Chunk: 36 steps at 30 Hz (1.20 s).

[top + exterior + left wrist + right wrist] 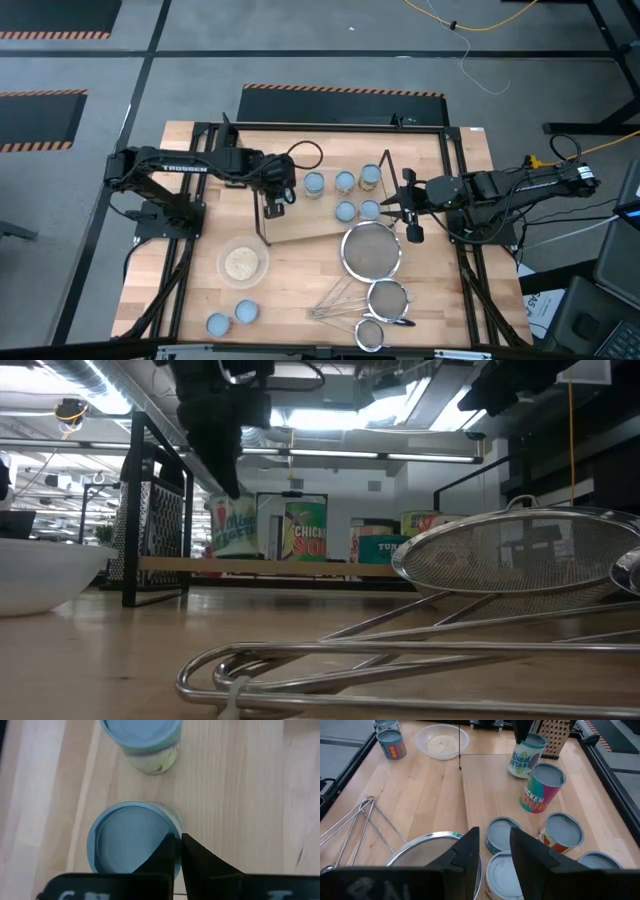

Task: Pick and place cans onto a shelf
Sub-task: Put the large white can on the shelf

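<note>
On the far left part of the shelf, the left gripper hangs point-down over a can with a green mixed-vegetables label. Its two fingers are pressed tight together, their tips over the rim of that can's pale blue top; whether they touch the lid I cannot tell. Just to the right of it on the board stands a chicken-soup can, and further right four more cans sit in a loose cluster near the right wire frame, two toward the far edge and two toward the near edge. All six stand upright on the light-wood board. The right gripper is at the shelf's right end, just outside that frame, with its fingers parted and grasping nothing; the nearest cans of the cluster show past them in the right wrist view. Two more cans stand side by side off the shelf at the near left of the table, well apart from either arm. Between them and the shelf sits a clear bowl of pale grains. Three round mesh strainers lie in a row on the near right side of the table, the largest closest to the shelf. A dark box grater stands at the shelf's far left end.
</note>
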Motion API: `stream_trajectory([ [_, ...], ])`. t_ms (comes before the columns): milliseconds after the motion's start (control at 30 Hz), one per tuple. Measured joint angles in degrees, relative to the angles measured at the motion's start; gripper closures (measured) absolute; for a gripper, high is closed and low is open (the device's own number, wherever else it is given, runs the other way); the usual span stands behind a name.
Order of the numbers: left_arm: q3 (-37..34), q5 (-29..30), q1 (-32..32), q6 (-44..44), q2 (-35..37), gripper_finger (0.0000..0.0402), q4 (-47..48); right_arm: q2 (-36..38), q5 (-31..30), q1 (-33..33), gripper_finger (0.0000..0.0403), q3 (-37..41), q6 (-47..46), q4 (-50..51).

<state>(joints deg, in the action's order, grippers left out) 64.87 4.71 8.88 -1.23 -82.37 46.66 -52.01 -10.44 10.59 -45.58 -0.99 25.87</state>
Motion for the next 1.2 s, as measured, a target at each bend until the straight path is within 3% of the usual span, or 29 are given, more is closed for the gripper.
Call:
stream_trajectory([
  [967, -0.9, 0.3, -1.0, -0.2, 0.0, 0.0329, -1.3, 0.0, 0.0, 0.0, 0.0289, 0.0, 0.0, 0.0],
  [1200, 0.0, 0.3, -1.1, -0.2, 0.0, 0.033, -1.1, 0.0, 0.0, 0.0, 0.0289, 0.0, 0.0, 0.0],
])
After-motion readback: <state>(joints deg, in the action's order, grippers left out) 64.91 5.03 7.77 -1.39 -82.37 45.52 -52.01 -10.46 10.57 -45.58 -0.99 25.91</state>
